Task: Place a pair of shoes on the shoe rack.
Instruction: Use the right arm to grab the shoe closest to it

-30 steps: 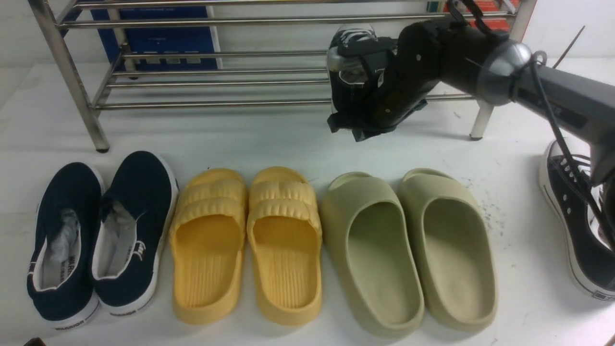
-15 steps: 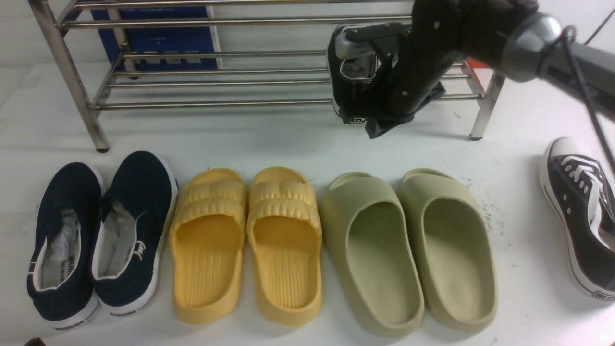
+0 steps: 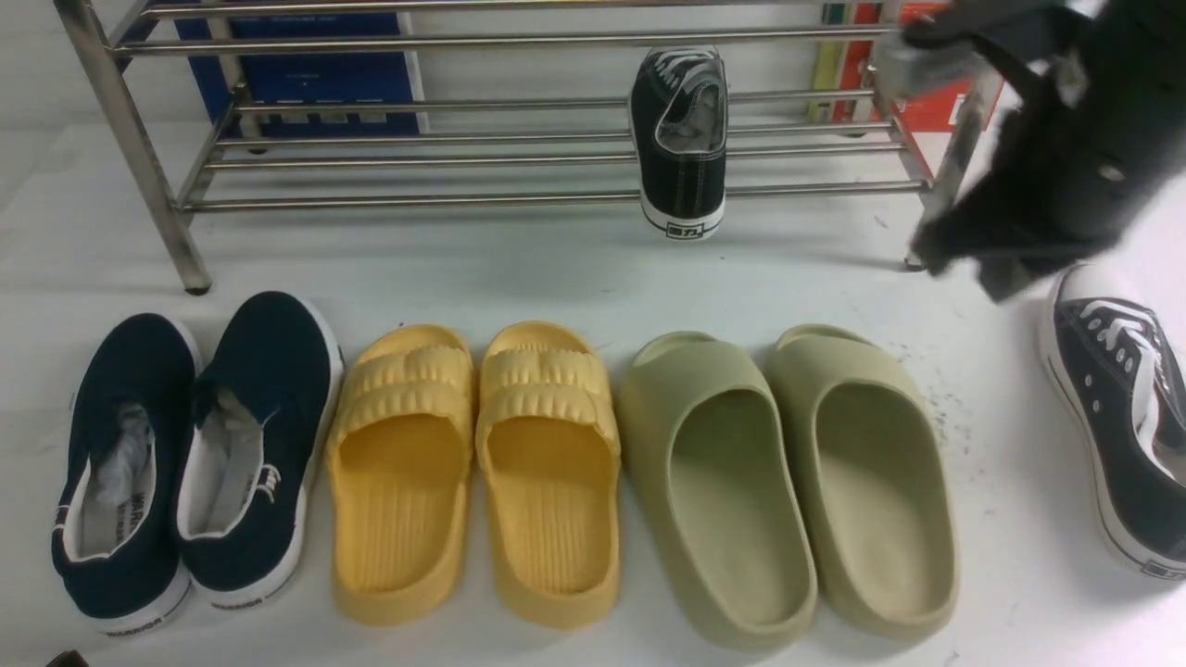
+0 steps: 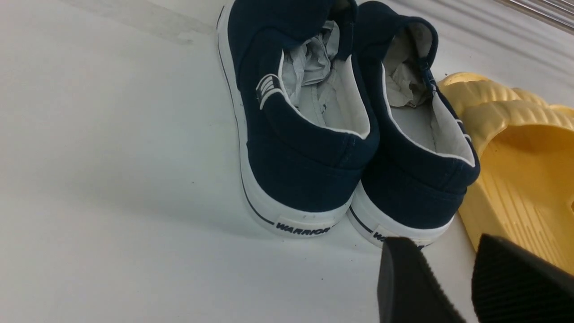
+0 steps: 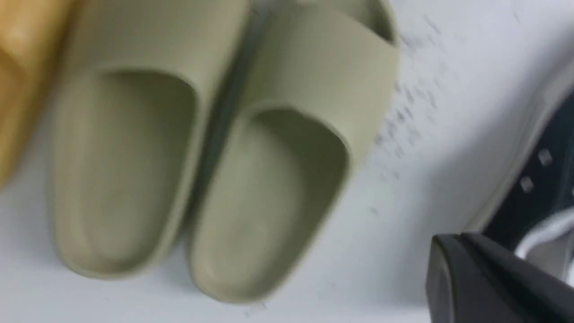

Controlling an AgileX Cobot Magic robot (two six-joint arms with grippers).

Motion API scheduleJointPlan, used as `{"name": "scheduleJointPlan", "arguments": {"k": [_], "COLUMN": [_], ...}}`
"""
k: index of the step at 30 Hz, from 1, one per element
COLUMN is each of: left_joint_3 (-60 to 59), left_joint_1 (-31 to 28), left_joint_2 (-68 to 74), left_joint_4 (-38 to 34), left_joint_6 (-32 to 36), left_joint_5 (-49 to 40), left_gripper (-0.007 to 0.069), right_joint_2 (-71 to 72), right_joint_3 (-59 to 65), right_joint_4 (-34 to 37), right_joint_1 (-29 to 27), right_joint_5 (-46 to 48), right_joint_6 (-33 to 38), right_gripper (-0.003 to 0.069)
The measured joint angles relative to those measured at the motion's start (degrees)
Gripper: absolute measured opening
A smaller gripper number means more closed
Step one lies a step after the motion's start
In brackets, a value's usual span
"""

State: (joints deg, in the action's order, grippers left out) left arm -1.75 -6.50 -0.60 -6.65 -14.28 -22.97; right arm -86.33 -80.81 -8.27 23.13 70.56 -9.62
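One black canvas sneaker (image 3: 681,139) stands on the lower tier of the steel shoe rack (image 3: 417,197), heel label towards me, with nothing holding it. The other black sneaker (image 3: 1126,408) lies on the floor at the far right; it also shows in the right wrist view (image 5: 538,179). My right gripper (image 3: 964,264) is blurred and hangs above the floor between the rack's right leg and that sneaker. In the right wrist view it (image 5: 462,242) looks shut and empty. My left gripper (image 4: 444,240) is open and empty, just behind the heels of the navy slip-ons (image 4: 314,134).
On the floor in a row stand navy slip-ons (image 3: 185,445), yellow slides (image 3: 473,463) and olive slides (image 3: 788,472). A blue box (image 3: 306,74) and a red box (image 3: 927,65) stand behind the rack. The rack's right front leg (image 3: 936,204) is close to my right arm.
My right gripper has let go of the sneaker, which now rests on the rack, and has swung away to the right towards the second sneaker.
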Motion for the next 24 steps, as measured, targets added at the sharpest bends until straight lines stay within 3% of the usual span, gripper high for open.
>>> {"name": "scheduleJointPlan", "arguments": {"k": [5, 10, 15, 22, 24], "left_joint_3": [0.0, 0.0, 0.0, 0.0, 0.0], "left_joint_1": [0.0, 0.0, 0.0, 0.0, 0.0], "left_joint_2": [0.0, 0.0, 0.0, 0.0, 0.0], "left_joint_4": [0.0, 0.0, 0.0, 0.0, 0.0], "left_joint_6": [0.0, 0.0, 0.0, 0.0, 0.0], "left_joint_5": [0.0, 0.0, 0.0, 0.0, 0.0], "left_gripper": [0.0238, 0.0238, 0.0238, 0.0238, 0.0238], "right_joint_2": [8.47, 10.01, 6.13, -0.92, -4.26], "right_joint_3": [15.82, 26.99, 29.1, 29.1, 29.1], "right_joint_4": [-2.6, 2.83, 6.3, 1.86, 1.36], "right_joint_1": [-6.47, -17.24, -20.19, -20.24, -20.24], "right_joint_5": [-4.61, -16.53, -25.77, -30.17, -30.85], "right_joint_6": [-4.32, -3.98, -2.58, -2.13, -2.08], "right_gripper": [0.0077, 0.0258, 0.04, 0.0405, 0.0361]}}
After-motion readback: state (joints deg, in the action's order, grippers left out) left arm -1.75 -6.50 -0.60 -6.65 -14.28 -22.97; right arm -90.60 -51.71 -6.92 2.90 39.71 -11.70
